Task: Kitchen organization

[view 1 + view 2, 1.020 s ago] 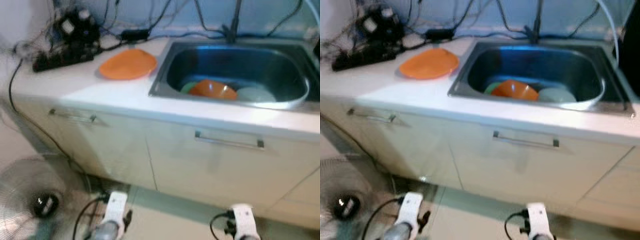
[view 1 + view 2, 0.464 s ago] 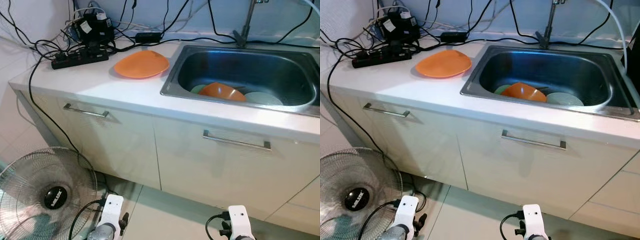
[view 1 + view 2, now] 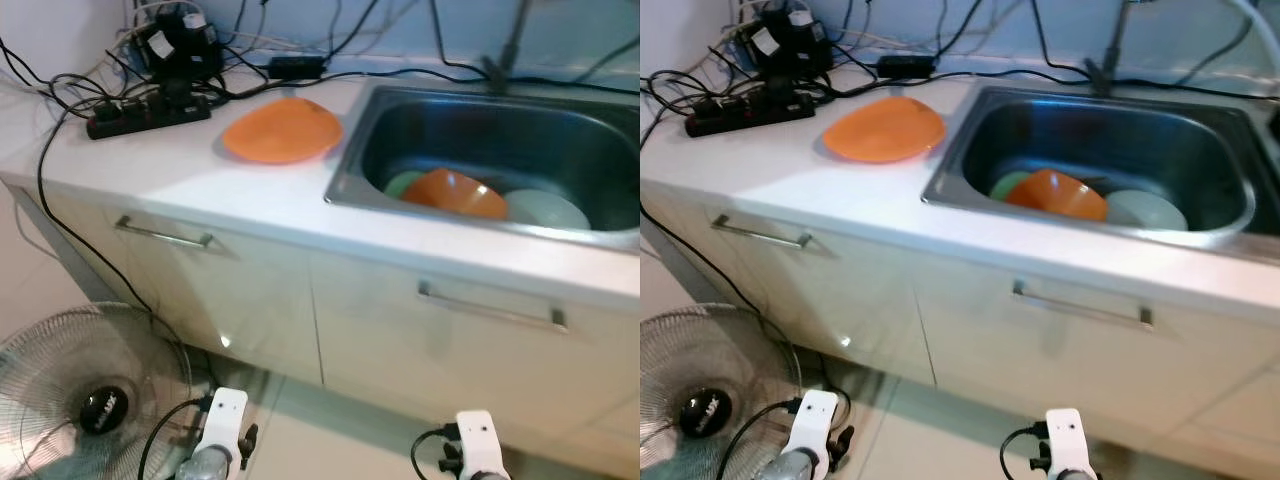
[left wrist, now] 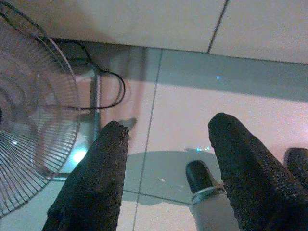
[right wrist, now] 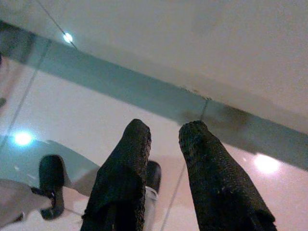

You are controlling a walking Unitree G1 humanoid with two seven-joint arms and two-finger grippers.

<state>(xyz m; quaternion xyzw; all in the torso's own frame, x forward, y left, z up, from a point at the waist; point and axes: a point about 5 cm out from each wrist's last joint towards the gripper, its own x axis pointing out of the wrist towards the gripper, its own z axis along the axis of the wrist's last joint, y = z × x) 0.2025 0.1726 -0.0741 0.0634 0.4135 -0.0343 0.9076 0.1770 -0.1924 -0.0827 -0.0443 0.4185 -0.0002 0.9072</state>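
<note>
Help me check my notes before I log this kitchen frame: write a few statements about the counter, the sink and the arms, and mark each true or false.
1. The orange plate lies on the counter, beside the sink. True.
2. The sink holds nothing. False: an orange bowl, a green dish and a pale dish sit in it.
3. A black power strip with tangled cables lies at the counter's back left. True.
4. The left gripper holds the orange plate. False: it hangs low over the floor tiles with its jaws apart and nothing between them.
5. A fan stands on the floor below the counter, to the robot's left. True.
6. The right gripper is reaching into the sink. False: it points down at the floor by the cabinet base.
</note>
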